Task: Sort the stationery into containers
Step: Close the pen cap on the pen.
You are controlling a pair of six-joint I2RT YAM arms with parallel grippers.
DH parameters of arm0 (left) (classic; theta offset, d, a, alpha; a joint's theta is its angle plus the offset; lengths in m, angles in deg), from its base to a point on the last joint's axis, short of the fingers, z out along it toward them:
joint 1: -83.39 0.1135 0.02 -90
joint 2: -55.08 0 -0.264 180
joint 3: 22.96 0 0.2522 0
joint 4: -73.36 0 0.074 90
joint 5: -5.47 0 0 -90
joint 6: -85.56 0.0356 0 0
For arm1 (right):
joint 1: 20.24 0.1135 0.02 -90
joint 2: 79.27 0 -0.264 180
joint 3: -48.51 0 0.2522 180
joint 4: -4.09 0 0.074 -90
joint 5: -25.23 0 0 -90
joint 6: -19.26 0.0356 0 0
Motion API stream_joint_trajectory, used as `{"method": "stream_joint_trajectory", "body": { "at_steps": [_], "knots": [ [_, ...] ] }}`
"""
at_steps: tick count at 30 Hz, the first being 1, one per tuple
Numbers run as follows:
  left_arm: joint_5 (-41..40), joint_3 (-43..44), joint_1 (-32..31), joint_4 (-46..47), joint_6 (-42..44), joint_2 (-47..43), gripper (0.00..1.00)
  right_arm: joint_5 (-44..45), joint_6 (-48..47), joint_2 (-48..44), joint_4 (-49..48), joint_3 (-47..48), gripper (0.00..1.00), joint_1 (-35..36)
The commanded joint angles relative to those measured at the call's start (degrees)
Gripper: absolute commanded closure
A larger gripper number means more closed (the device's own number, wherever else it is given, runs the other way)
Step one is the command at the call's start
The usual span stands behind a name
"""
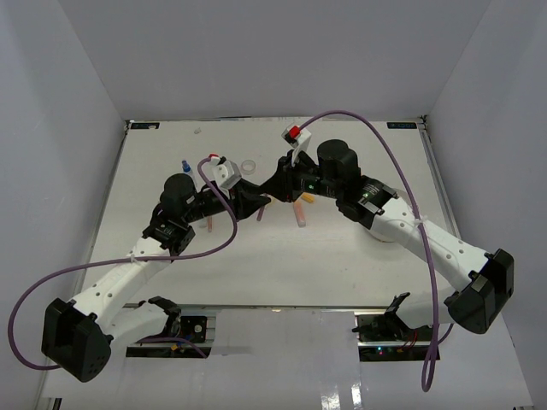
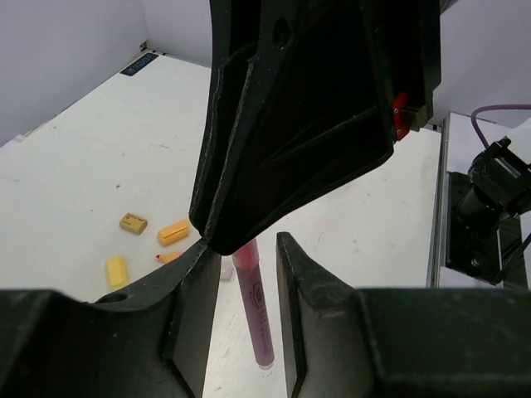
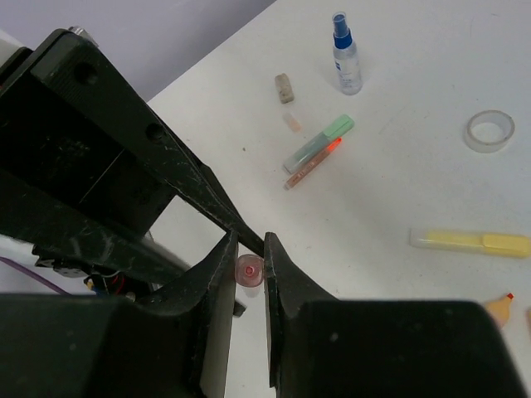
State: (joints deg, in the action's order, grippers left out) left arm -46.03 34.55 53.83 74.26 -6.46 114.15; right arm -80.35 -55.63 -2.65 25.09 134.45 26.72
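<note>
The left hand [image 2: 243, 249] stands narrowly parted, its fingers [image 2: 195, 315] just off either side of the pink pen [image 2: 253, 319]. The pen is upright over the middle of the worktop [image 2: 83, 166]; its lower end hangs well clear of it. The right hand [image 3: 250, 240] is clamped on the pen's top end, so I judge this a hand-over between arms. Next, the left hand should back clear before the right carries the pen to the tub [image 1: 379, 237], seemingly half hidden under the right forearm. Lying loose are a spray bottle [image 3: 346, 62], eraser [image 3: 284, 87], green marker [image 3: 319, 143], orange marker [image 3: 314, 166], tape ring [image 3: 488, 130] and yellow marker [image 3: 469, 241]. The two arms crowd each other.
</note>
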Motion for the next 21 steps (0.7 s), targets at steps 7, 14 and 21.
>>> {"method": "stream_joint_trajectory", "body": {
  "at_steps": [7, 14, 21],
  "knots": [
    [2.8, -0.7, 0.0, 4.1, -1.2, -3.2, 0.37, 4.8, -1.5, -0.2, 5.3, -1.2, 0.92, 0.3],
    [-0.8, -1.9, 0.0, -0.8, -0.9, -4.3, 0.13, 21.4, -5.4, -1.9, 8.6, -1.2, 0.92, -2.0],
    [-19.8, -2.6, 0.0, -6.8, -3.2, -4.1, 0.02, 32.9, -7.6, -5.9, 12.5, -3.1, 0.92, -12.1]
  ]
}}
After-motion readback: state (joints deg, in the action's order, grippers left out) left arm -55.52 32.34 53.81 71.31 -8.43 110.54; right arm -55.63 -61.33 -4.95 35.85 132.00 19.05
